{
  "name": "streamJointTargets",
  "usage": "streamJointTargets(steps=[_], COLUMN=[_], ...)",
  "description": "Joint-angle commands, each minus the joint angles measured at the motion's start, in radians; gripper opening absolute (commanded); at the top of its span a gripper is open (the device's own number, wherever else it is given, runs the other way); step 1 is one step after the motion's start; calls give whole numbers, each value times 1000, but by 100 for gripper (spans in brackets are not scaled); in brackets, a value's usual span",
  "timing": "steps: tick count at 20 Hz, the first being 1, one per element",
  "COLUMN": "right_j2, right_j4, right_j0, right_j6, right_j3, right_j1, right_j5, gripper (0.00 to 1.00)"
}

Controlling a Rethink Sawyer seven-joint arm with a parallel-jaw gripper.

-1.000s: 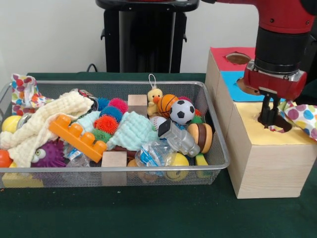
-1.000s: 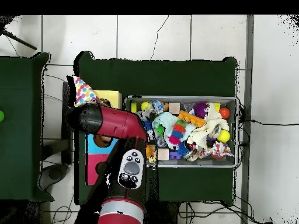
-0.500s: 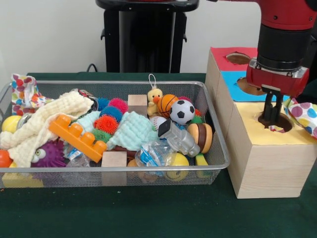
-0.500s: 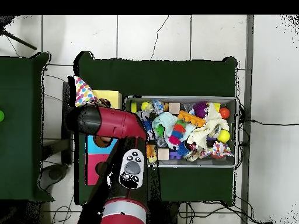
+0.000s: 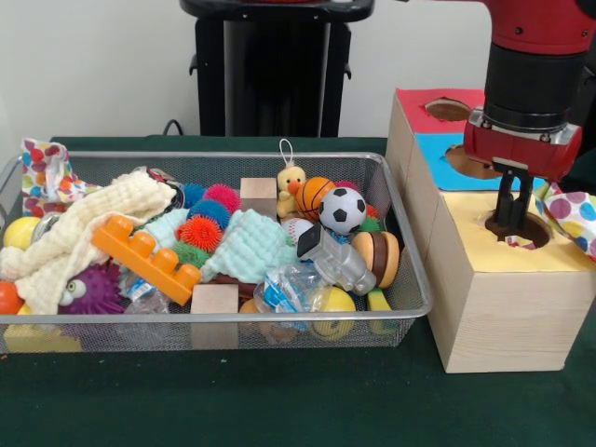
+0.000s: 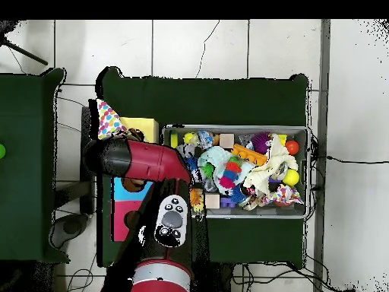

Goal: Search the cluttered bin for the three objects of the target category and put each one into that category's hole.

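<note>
Front view: the black gripper (image 5: 511, 210) on the red and black arm (image 5: 531, 84) hangs over the round hole in the yellow top (image 5: 503, 250) of the pale wooden sorting box (image 5: 494, 307), its tips at the hole's rim. The two fingers are closed, nothing visible between them. Whether they touch the rim, cannot tell.

A polka-dot cloth (image 5: 570, 216) is draped at the box's 3 o'clock edge, just beside the gripper, not in its grasp. Behind the yellow section lie a blue section (image 5: 438, 158) and a red section (image 5: 424, 107), each with its own hole.

The wire mesh bin (image 5: 410, 279) sits at 9 o'clock from the box, crowded. Inside: a second polka-dot cloth (image 5: 47, 172) hanging over its 10 o'clock corner, a cream knitted cloth (image 5: 79, 233), a mint knitted cloth (image 5: 250, 244), an orange plastic building brick (image 5: 144, 256), a small soccer ball (image 5: 343, 209), a yellow duck toy (image 5: 291, 184).

Overhead view: the arm covers the box; the gripper is hidden.
</note>
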Motion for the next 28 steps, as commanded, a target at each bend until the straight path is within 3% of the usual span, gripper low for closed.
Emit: streamJointTargets(steps=[1,28], right_j2=[75,99], right_j4=[-87,-144], right_j0=[-27,-59], right_j6=[12,6], right_j3=[142,208], right_j1=[44,9], right_j5=[13,-35], gripper=[0,0])
